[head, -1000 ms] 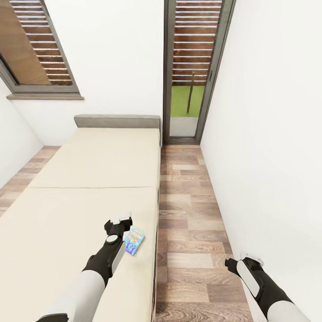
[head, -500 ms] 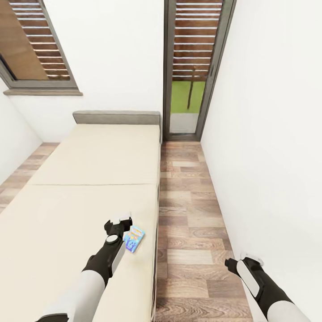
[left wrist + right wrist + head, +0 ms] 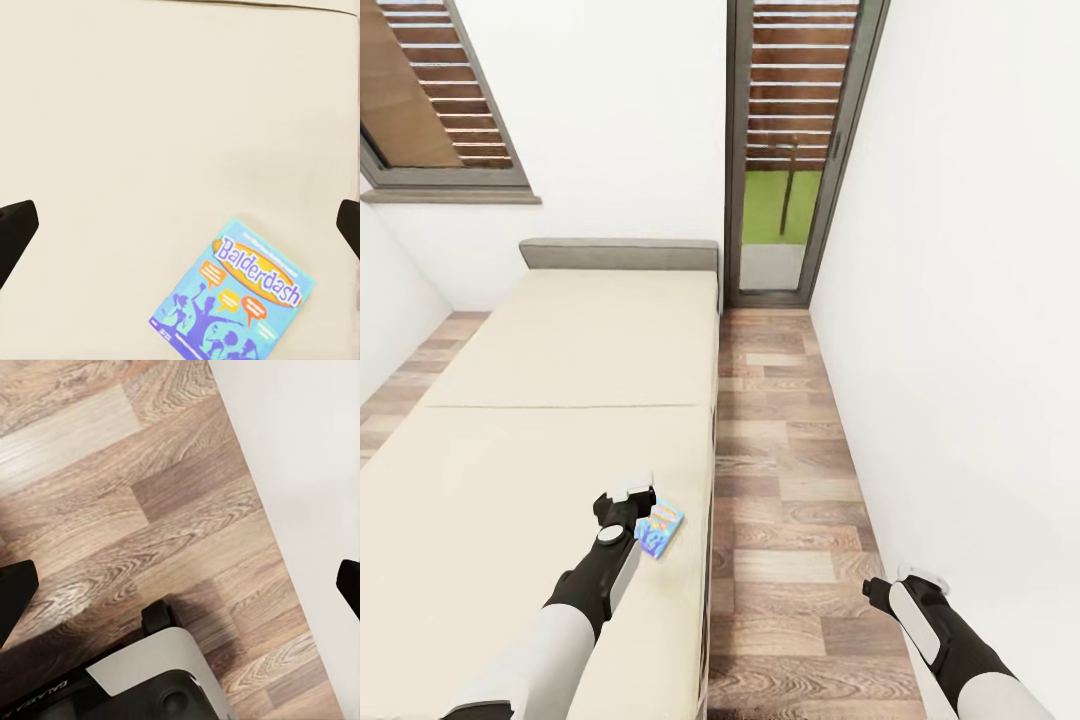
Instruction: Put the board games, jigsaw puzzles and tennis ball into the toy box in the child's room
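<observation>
A small blue board game (image 3: 660,527) titled "Balderdash" lies flat on the beige bed (image 3: 560,380), close to its right edge. My left gripper (image 3: 626,496) hovers over the mattress just left of the box, open and empty. In the left wrist view the board game (image 3: 236,292) sits off to one side of the line between the spread fingertips (image 3: 16,225), on bare mattress (image 3: 150,112). My right gripper (image 3: 882,586) hangs open over the wood floor near the white wall, holding nothing. The toy box, table, jigsaw puzzles and tennis ball are out of view.
A strip of wood floor (image 3: 790,450) runs between the bed and the right wall (image 3: 960,300). A glass door with slats (image 3: 780,200) stands at the far end, a window (image 3: 430,100) at far left. My base (image 3: 150,675) shows under the right wrist.
The whole picture has shifted upward, so the camera has moved. The blue board game now sits slightly higher beside my left gripper. Both arms hold their pose.
</observation>
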Motion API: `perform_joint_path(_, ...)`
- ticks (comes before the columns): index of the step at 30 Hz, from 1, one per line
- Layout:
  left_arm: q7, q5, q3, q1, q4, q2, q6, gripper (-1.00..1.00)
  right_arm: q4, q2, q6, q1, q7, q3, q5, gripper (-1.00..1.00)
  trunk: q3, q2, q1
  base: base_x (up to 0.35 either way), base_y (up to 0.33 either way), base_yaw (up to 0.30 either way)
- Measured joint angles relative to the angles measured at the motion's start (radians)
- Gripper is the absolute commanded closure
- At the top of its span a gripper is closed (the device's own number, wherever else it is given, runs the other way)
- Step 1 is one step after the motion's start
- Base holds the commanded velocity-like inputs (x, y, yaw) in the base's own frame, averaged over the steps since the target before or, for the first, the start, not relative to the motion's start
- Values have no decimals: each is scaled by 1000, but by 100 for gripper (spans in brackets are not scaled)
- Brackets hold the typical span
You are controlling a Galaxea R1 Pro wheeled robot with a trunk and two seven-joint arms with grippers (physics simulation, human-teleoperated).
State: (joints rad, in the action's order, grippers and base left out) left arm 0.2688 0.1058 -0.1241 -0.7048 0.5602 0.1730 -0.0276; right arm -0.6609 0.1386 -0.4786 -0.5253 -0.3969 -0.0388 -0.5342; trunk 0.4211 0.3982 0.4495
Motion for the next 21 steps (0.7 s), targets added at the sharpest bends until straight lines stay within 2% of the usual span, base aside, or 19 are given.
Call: perform_joint_path(21, 0, -1, 3, 0, -7, 0, -4, -100, 10, -2, -1, 0, 0, 0, -3, -100, 34, 0, 0, 0, 0, 0)
